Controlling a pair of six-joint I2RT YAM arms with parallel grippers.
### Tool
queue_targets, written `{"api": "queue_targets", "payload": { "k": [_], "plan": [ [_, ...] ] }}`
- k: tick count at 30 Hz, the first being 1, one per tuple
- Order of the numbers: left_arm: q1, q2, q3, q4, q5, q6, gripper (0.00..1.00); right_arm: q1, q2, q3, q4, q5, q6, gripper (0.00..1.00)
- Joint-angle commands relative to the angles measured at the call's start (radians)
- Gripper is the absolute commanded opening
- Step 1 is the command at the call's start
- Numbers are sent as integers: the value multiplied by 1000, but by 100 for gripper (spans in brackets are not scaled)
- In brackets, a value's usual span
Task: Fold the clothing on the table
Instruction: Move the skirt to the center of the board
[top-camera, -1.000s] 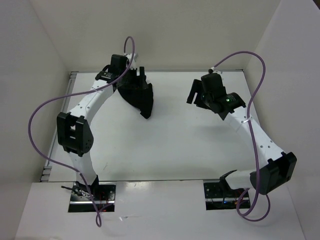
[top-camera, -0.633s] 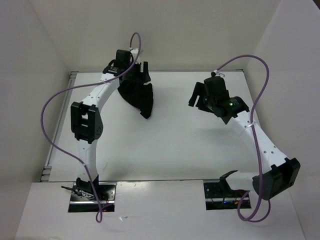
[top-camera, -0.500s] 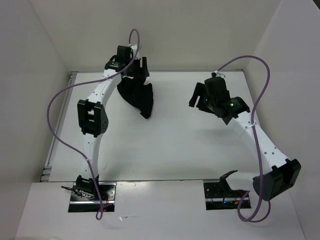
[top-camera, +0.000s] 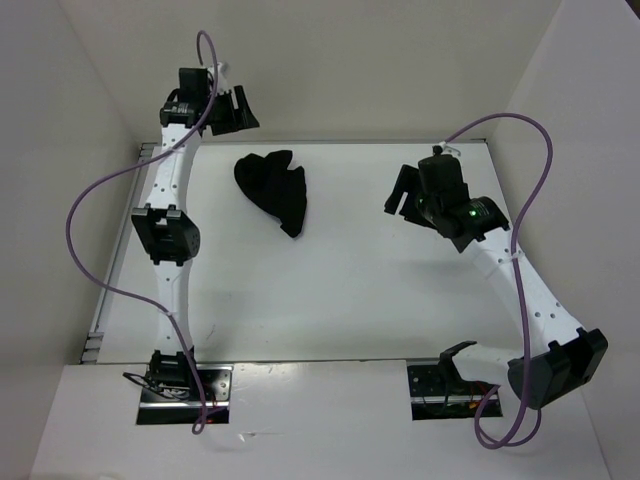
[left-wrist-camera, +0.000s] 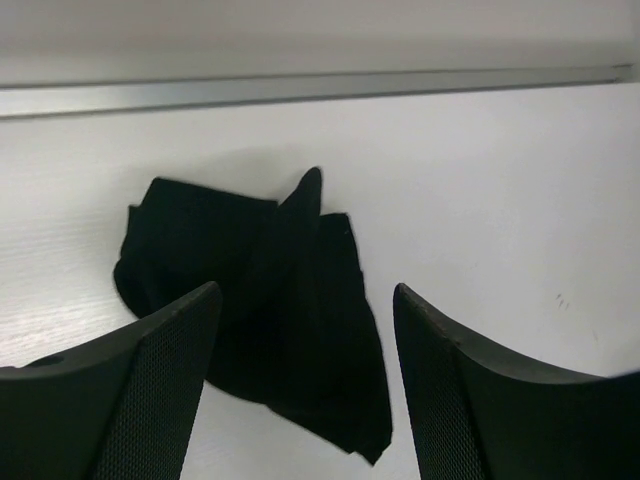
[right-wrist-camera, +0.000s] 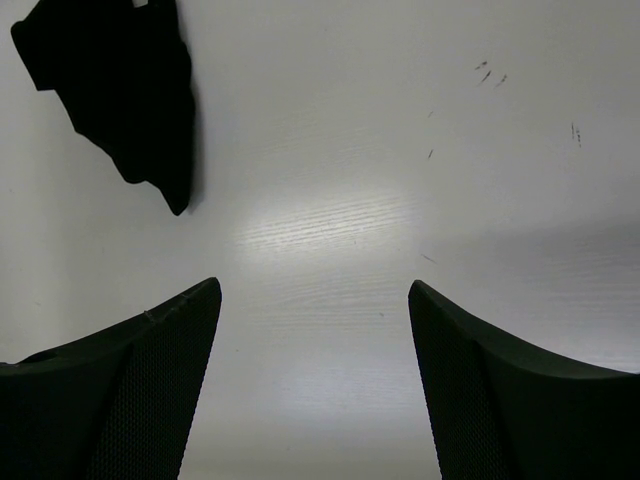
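Observation:
The clothing (top-camera: 274, 188) is a bunched black heap on the white table (top-camera: 330, 290), toward the back left. The left wrist view shows the clothing (left-wrist-camera: 250, 300) lying loose below the camera. My left gripper (top-camera: 238, 110) is raised over the table's back left corner, above and apart from the cloth, open with nothing between its fingers (left-wrist-camera: 150, 400). My right gripper (top-camera: 402, 190) hovers open over bare table at the right, well clear of the clothing (right-wrist-camera: 120, 90), which lies at the upper left of its wrist view.
A thin metal rail (left-wrist-camera: 300, 90) runs along the table's back edge. White walls (top-camera: 350, 60) close the back and both sides. Purple cables (top-camera: 95, 215) loop off both arms. The arm bases (top-camera: 180, 385) sit at the near edge.
My left gripper has moved away from above the clothing and pulled back toward the rear left corner, leaving the garment lying on the table. The right arm has barely shifted.

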Motion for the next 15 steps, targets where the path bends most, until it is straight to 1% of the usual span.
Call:
{"api": "queue_targets", "payload": {
  "k": [1,3,4,7,9,11,12,15],
  "plan": [
    [27,47,-4,-125,33,97,77,-6,-19,-12,-7,0,-5,80],
    [27,67,-4,-168,2,135,77,-6,-19,-12,-7,0,-6,80],
    [27,78,-13,-168,-7,163,77,-6,-9,-3,2,0,-6,80],
    [27,90,-27,-159,-16,174,75,-6,0,8,2,-9,-6,80],
    [38,122,-17,-147,24,183,72,-6,0,8,2,-20,-6,80],
    [49,141,3,-147,74,183,65,-6,0,8,2,-20,-6,79],
    [49,153,13,-147,88,183,63,-6,0,8,-8,-20,-6,79],
    [49,164,13,-147,127,203,63,-6,-9,8,-18,-20,4,79]
  ]
}}
